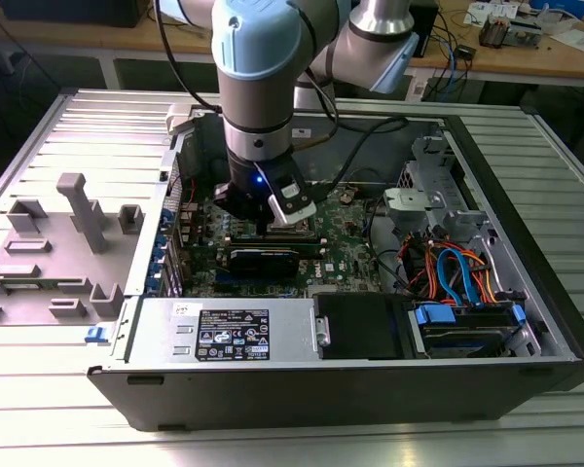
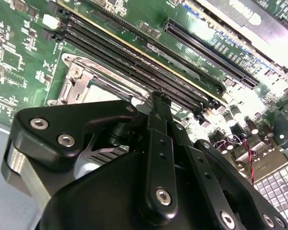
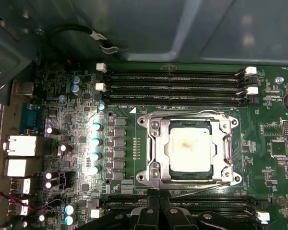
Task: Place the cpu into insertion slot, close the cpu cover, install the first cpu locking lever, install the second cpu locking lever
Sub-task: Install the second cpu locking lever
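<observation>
Cpu (image 3: 190,147), dull silver square, sits under silvery cpu cover (image 3: 156,148).

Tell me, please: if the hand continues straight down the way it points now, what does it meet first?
Probably the memory slots beside the insertion slot, or the cpu cover edge there. The hand hangs right above that spot on the motherboard; depth is unclear.

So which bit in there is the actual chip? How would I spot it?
Find the green board inside the open computer case. Between its long black slots sits a silvery metal frame. The chip is the pale square plate showing through that frame, plain and flat, unlike the cluttered parts around it.
</observation>
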`<state>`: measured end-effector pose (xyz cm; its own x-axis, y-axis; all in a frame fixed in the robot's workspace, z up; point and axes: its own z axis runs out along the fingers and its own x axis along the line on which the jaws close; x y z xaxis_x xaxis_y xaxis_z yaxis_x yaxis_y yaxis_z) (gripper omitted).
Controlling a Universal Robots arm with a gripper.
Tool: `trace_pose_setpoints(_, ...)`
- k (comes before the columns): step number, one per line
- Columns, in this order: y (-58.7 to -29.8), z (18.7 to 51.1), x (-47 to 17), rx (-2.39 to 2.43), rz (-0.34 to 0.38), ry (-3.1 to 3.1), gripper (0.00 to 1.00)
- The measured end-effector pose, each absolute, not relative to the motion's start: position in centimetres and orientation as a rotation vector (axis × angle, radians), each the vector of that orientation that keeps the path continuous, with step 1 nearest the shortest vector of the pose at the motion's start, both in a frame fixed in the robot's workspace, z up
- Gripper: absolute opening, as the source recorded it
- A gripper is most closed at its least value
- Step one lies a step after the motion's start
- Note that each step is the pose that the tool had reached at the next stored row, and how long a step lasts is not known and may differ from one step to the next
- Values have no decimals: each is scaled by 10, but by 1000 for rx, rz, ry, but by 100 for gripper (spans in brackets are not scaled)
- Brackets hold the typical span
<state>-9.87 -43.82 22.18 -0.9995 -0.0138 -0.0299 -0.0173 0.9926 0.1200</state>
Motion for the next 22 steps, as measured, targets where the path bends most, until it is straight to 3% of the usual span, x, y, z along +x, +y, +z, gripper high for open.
trace_pose_setpoints(22,-439,204,-106,-37,301,3098,11)
